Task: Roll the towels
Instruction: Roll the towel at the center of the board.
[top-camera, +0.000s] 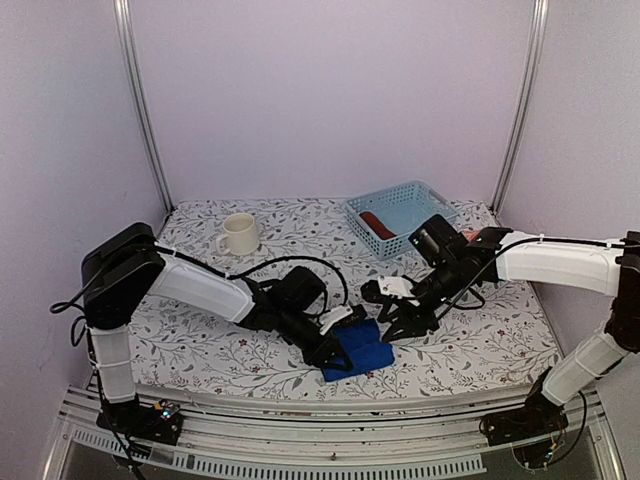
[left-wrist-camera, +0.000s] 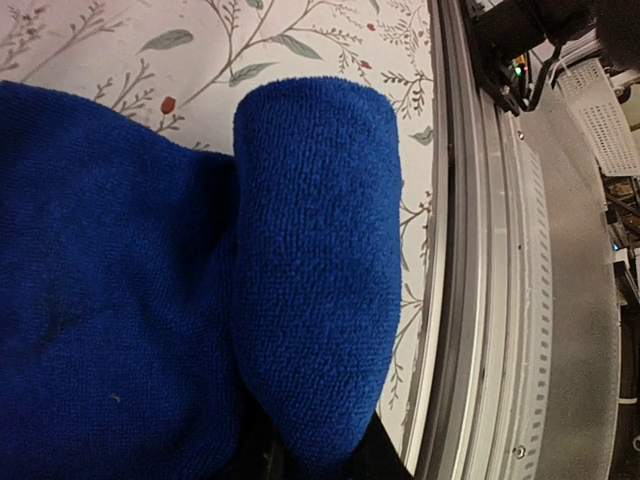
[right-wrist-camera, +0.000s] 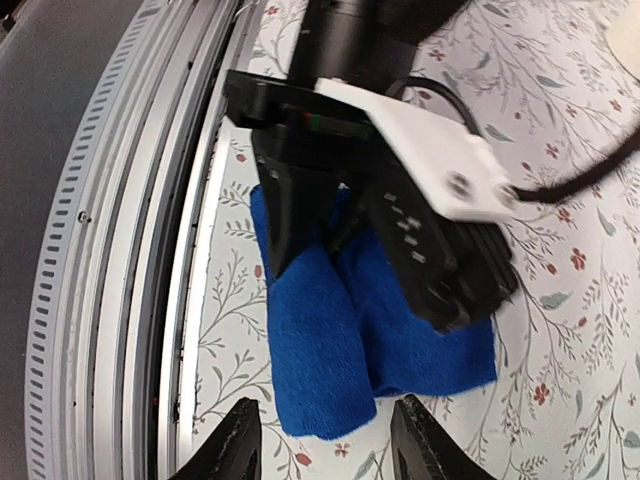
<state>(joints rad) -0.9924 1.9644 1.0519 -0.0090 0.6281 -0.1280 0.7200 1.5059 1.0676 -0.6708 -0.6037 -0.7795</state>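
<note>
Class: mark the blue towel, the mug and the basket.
blue towel (top-camera: 368, 355): top view, middle of the cloth
mug (top-camera: 240, 235): top view, its side
basket (top-camera: 382, 195): top view, its far rim

No word, number, brand or sign can be read in any of the three views. The only doubtful place is the black body of the left gripper (right-wrist-camera: 365, 290), seen from the right wrist camera. A few small pale marks stand there in a row below the white plate. They are perhaps printed characters, but they are too blurred to read.
</note>
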